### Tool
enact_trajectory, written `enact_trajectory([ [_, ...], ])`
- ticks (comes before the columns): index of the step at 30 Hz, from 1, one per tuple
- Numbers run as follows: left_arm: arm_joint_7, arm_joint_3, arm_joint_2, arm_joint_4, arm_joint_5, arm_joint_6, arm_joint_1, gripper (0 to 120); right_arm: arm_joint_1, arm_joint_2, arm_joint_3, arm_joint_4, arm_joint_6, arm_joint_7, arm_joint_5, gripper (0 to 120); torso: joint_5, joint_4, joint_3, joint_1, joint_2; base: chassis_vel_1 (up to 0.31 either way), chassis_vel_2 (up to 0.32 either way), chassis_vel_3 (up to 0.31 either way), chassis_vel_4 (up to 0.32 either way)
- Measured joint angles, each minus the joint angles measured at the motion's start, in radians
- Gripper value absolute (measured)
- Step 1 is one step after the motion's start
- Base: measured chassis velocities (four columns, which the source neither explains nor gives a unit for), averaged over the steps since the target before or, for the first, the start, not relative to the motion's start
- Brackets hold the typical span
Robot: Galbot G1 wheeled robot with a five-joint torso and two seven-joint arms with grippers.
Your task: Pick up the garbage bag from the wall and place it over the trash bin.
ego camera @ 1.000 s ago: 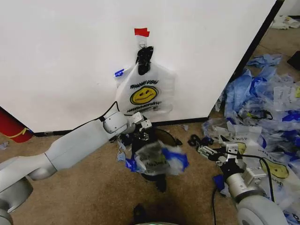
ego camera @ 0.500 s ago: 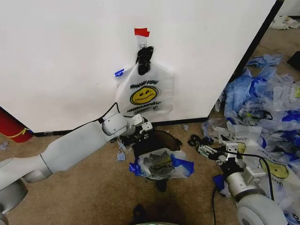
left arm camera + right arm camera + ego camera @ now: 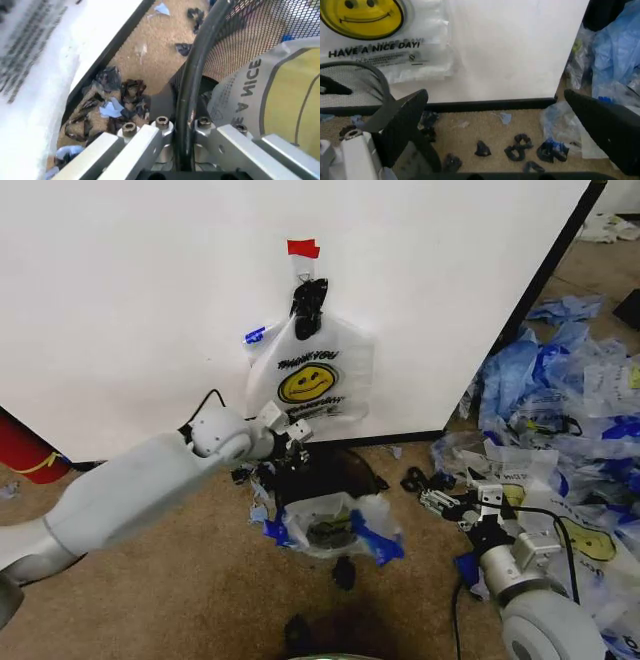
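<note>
The left end effector [image 3: 291, 442] reaches low toward the wall, and in the left wrist view its two metal fingers [image 3: 131, 144] straddle the black rim of the small round black mesh trash bin [image 3: 325, 470], closed narrowly on it. Just below and in front of that end effector, the thin translucent white plastic garbage bag with blue tape strips [image 3: 330, 525] lies draped over the near part of the bin's mouth, its printed side showing inside the mesh [image 3: 260, 90]. Above the end effector, a similar white smiley-face bag [image 3: 312, 375] hangs on the white wall [image 3: 130, 300] from a black clip under a red tape tab [image 3: 302, 248]. The step in hand looks like seating the bag on the rim; doing it well means steadying the light bin so it does not tip. Well off to the right, the right end effector [image 3: 442, 504] waits low over the carpet with its dark fingers [image 3: 400, 116] spread wide, beside a pile of loose blue and white plastic bags [image 3: 560, 390].
</note>
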Motion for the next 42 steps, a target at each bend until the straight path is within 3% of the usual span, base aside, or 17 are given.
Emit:
enact_trajectory([
  [8,-0.193,-0.069,0.030,-0.049,-0.124,-0.001,0.103,0,0.022,-0.003,-0.022,-0.010,-0.004,0.001,0.002,100,-0.0002,-0.0002,0.000,0.000,0.000,0.000,0.000,0.000,0.000],
  [15,-0.528,-0.183,0.036,-0.128,-0.371,-0.002,0.225,0,0.027,-0.004,-0.035,-0.022,-0.005,0.002,0.001,100,-0.0002,-0.0002,0.000,0.000,0.000,0.000,0.000,0.000,0.000],
  [23,-0.772,-0.319,0.041,-0.241,-0.521,-0.003,0.330,0,0.043,-0.010,-0.049,-0.037,-0.005,0.002,0.000,100,-0.0001,0.0000,0.000,0.000,0.000,0.000,0.000,0.000,0.000],
  [34,-1.013,-0.391,0.034,-0.318,-0.599,-0.008,0.482,0,0.057,-0.007,-0.080,-0.044,-0.006,0.002,-0.008,100,-0.0003,0.0001,0.000,0.000,0.000,0.000,0.000,0.000,0.000],
  [42,-1.150,-0.419,-0.005,-0.347,-0.635,-0.076,0.565,0,0.043,-0.004,-0.083,-0.042,-0.004,0.002,-0.025,100,-0.0002,-0.0001,0.000,0.000,0.000,0.000,0.000,0.000,0.000],
])
